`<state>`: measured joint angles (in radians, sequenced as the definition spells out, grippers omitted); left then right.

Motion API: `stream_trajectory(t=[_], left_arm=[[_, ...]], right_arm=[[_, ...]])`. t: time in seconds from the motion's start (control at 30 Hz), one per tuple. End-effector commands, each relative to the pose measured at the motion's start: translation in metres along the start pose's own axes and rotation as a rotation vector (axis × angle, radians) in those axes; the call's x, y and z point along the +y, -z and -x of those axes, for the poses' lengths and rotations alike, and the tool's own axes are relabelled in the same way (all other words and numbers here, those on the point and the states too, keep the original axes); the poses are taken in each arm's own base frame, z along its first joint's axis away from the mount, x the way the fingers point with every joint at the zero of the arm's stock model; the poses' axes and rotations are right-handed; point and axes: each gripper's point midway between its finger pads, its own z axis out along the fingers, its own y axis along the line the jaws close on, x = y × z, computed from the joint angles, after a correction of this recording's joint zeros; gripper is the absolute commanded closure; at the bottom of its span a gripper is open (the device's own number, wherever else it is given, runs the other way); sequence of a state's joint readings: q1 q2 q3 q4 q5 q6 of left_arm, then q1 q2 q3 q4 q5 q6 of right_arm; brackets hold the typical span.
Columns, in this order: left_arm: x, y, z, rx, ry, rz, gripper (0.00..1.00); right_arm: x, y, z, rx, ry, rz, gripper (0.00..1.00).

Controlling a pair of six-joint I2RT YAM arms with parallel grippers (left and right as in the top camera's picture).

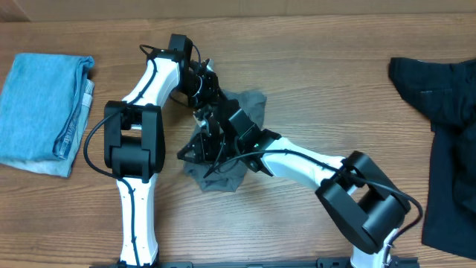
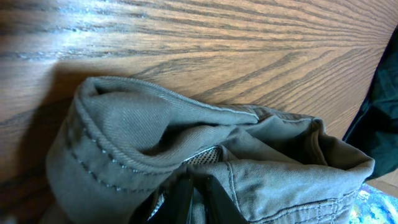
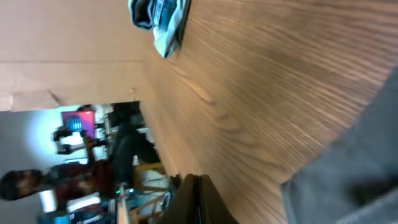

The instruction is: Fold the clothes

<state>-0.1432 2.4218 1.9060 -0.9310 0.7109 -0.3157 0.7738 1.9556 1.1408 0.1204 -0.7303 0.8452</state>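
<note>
The grey shorts [image 1: 223,177] lie bunched at the table's middle, partly hidden under both arms. My left gripper [image 1: 207,114] reaches down onto their upper part. In the left wrist view its fingers [image 2: 184,198] are shut on a fold of the grey shorts [image 2: 124,130], beside a stitched hem and a bit of pale lining. My right gripper [image 1: 198,152] is raised over the shorts' left edge. In the right wrist view the right gripper [image 3: 198,199] has its fingers pressed together with nothing between them, and the shorts [image 3: 354,174] lie off to the right.
A folded light-blue garment [image 1: 43,112] lies at the far left and shows again in the right wrist view [image 3: 158,17]. A black garment [image 1: 446,134] is spread at the right edge, also at the left wrist view's right [image 2: 382,115]. Bare wooden table [image 1: 320,82] surrounds the shorts.
</note>
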Motion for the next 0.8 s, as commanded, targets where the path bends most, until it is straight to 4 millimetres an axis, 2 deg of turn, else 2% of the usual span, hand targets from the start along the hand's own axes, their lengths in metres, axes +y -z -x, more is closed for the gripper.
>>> stream_trajectory(t=[0.0, 0.23, 0.3, 0.33, 0.43, 0.5, 0.57, 0.63, 0.7, 0.77], left_arm=[[0.018, -0.004, -0.004, 0.014, 0.036, 0.050, 0.89], [0.019, -0.003, -0.004, 0.014, 0.039, 0.050, 0.90], [0.020, -0.003, -0.003, 0.010, 0.040, 0.049, 0.90], [0.020, -0.002, -0.002, 0.009, 0.039, 0.049, 0.90], [0.020, -0.002, -0.003, 0.009, 0.040, 0.048, 0.90], [0.020, -0.002, -0.003, 0.011, 0.041, 0.049, 0.90], [0.020, -0.002, -0.004, 0.014, 0.044, 0.050, 0.89], [0.021, -0.002, -0.005, 0.017, 0.043, 0.053, 0.89], [0.024, -0.002, -0.005, 0.015, 0.046, 0.070, 0.89], [0.024, -0.002, -0.006, 0.018, 0.049, 0.071, 0.89]], right_arm=[[-0.003, -0.010, -0.007, 0.067, -0.079, 0.046, 0.96], [-0.038, -0.026, -0.019, 0.117, -0.197, 0.008, 0.96], [-0.036, -0.028, -0.021, 0.135, -0.190, 0.030, 0.96], [-0.028, -0.027, -0.022, 0.148, -0.167, 0.063, 0.96], [0.032, -0.014, -0.020, 0.230, -0.001, 0.303, 0.96], [0.072, 0.004, -0.014, 0.278, 0.097, 0.398, 0.96], [0.098, 0.022, -0.006, 0.278, 0.169, 0.448, 0.96], [0.117, 0.042, 0.004, 0.245, 0.214, 0.470, 0.96], [0.126, 0.059, 0.013, 0.209, 0.238, 0.475, 0.96], [0.112, 0.076, 0.029, 0.156, 0.203, 0.420, 0.96]])
